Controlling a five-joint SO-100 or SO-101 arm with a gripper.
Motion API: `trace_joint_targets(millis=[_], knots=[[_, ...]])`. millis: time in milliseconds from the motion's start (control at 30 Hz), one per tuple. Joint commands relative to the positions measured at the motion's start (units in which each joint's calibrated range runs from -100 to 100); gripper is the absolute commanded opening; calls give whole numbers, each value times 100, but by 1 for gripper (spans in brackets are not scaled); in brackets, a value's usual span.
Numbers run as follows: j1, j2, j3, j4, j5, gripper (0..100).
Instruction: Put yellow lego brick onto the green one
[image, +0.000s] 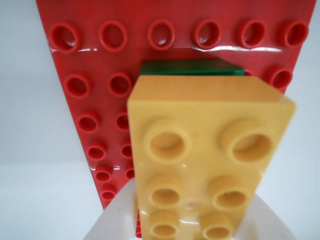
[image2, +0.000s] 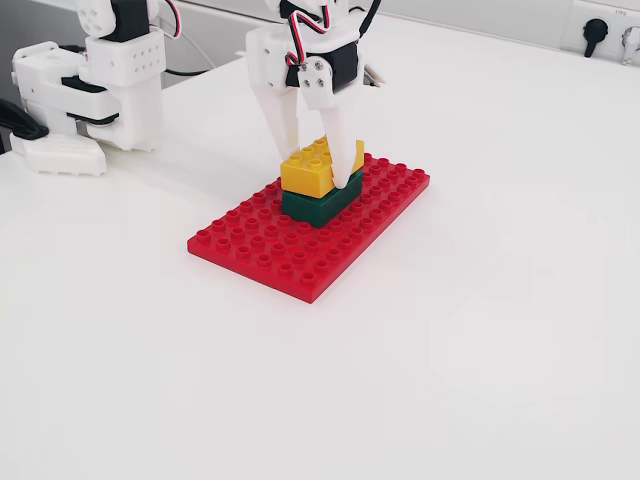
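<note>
The yellow lego brick (image2: 310, 168) sits on top of the dark green brick (image2: 320, 203), which stands on the far part of the red studded baseplate (image2: 270, 250). My gripper (image2: 318, 168) reaches down from above, one white finger on each side of the yellow brick, closed against it. In the wrist view the yellow brick (image: 210, 145) fills the middle between my white fingertips (image: 112, 220). Only a thin strip of the green brick (image: 190, 68) shows beyond it, with the red baseplate (image: 100, 65) behind.
The baseplate lies on a white table (image2: 480, 330). A second white arm unit (image2: 90, 80) stands at the back left in the fixed view. A wall socket (image2: 597, 30) is at the back right.
</note>
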Motion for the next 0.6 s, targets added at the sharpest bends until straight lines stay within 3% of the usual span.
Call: trace_joint_targets(millis=[0, 167, 367, 567], knots=[[56, -103, -78, 23, -11, 13], [56, -128, -69, 23, -11, 14], [56, -136, -60, 23, 20, 23], [48, -136, -60, 6, 25, 26]])
